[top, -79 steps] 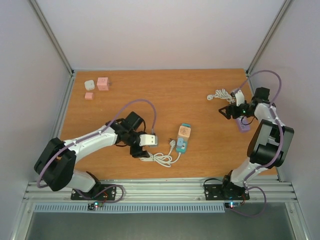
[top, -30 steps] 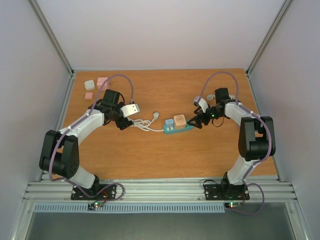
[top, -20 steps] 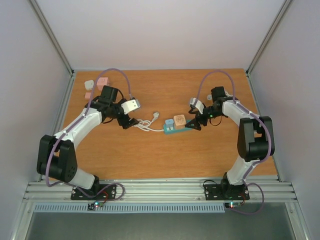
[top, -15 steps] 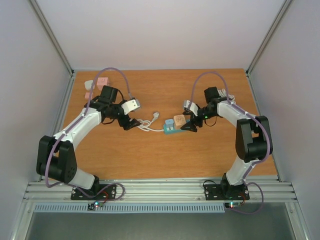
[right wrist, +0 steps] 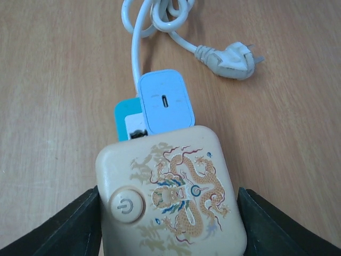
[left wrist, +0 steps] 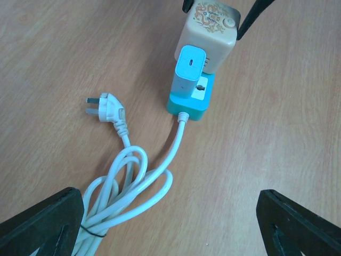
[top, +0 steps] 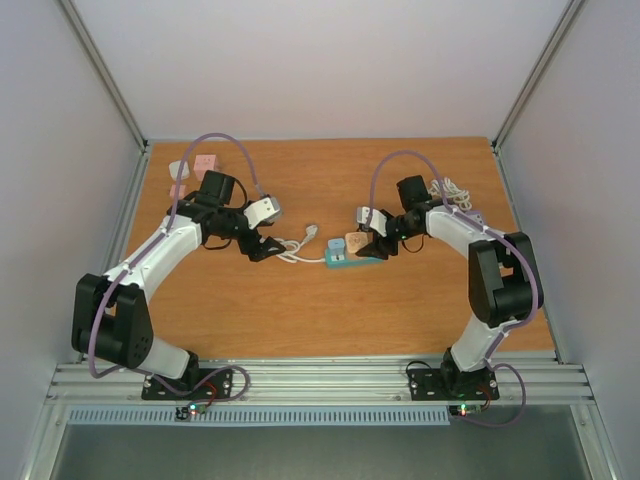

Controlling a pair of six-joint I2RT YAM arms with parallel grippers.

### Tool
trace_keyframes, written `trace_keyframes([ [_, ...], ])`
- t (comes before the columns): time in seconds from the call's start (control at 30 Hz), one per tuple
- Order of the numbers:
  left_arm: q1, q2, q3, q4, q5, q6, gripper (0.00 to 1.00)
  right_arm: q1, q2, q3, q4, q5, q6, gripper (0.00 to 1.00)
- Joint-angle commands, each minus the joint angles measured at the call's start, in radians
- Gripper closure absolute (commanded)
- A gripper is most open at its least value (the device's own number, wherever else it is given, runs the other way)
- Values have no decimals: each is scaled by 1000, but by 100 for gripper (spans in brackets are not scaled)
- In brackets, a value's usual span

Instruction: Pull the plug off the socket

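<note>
Clamping right gripper [right wrist: 168, 208], jaws half-closed, on cream square dragon-printed plug [right wrist: 170, 176] in turquoise socket strip [left wrist: 192, 104]; hovering left gripper [left wrist: 168, 213], wide open and empty, over coiled white cable [left wrist: 128, 176].

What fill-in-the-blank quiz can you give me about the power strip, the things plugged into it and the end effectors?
1. The fingers of the ____ end effector flank the beige adapter.
2. That adapter's top bears a ____ drawing.
3. The charger plugged in next to it is light ____.
4. The coiled cord of the power strip is ____.
Missing words: right, dragon, blue, white.
</note>
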Motion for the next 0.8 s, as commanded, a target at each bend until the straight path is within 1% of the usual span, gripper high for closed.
trace_keyframes([
  [0.0,-1,-17,1,8,41,-4,9,23,-20,-36,26,17,-31,42],
  [0.1,0,-23,0,9,54,-2,9,40,-23,-42,17,20,-31,47],
  [0.27,0,-37,-44,46,45,10,12,102,-35,-73,19,-16,23,48],
  [0.4,-6,-77,-150,142,46,36,16,182,-37,-110,51,-53,113,49],
  [0.5,-32,-115,-223,165,49,114,20,234,-26,-121,89,-67,198,49],
  [0.57,-56,-153,-282,231,29,140,21,260,-24,-135,123,-75,254,49],
  [0.67,-97,-192,-358,321,-16,162,24,299,-31,-177,210,-54,328,50],
  [0.77,-128,-191,-405,381,-38,178,28,340,-34,-210,254,-2,359,51],
])
